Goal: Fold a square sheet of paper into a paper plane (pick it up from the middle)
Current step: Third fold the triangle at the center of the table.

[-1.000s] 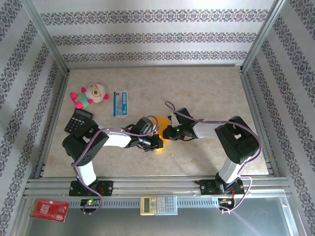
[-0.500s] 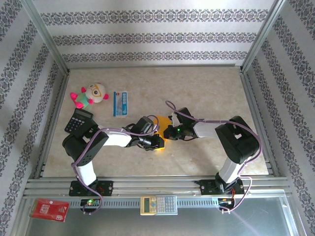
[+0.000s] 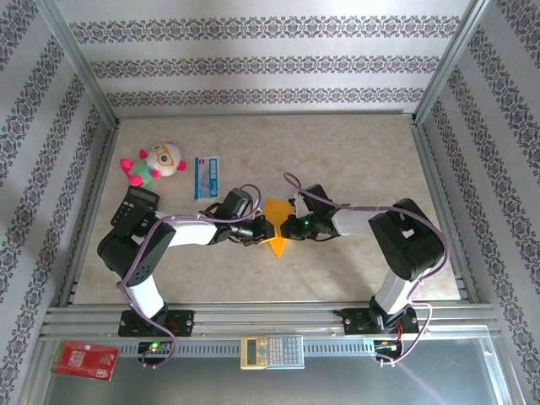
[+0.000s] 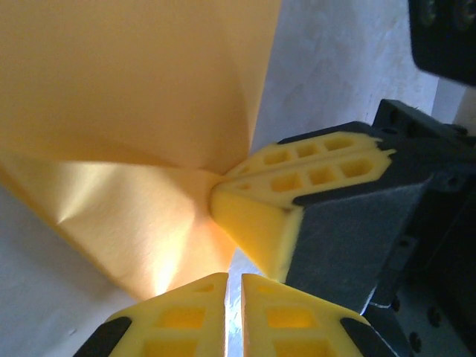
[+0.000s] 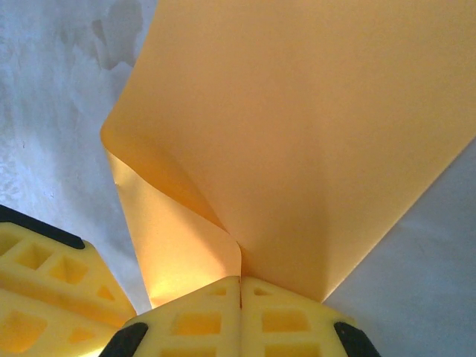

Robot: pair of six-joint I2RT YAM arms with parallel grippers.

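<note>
Counter (image 3: 354, 152): beige, marbled; square sheet of paper (image 3: 274, 228) part-folded, long axis toward arm bases.
Right hand (image 5: 239, 290): clamped on sheet's right side.
Left hand (image 4: 233, 294): at sheet's left side, together, nothing visibly pinched.
Next: left regrip, I'd guess; sheet lies to its right.

Nothing here can be read. The blue-and-white packet (image 3: 206, 177) and the red packet (image 3: 83, 359) carry print, but it's far too small.

The orange-yellow sheet (image 3: 274, 228) is held bent and creased over the bench (image 3: 354, 152), pinched in the right hand (image 5: 239, 282), one corner turned nearward.
</note>
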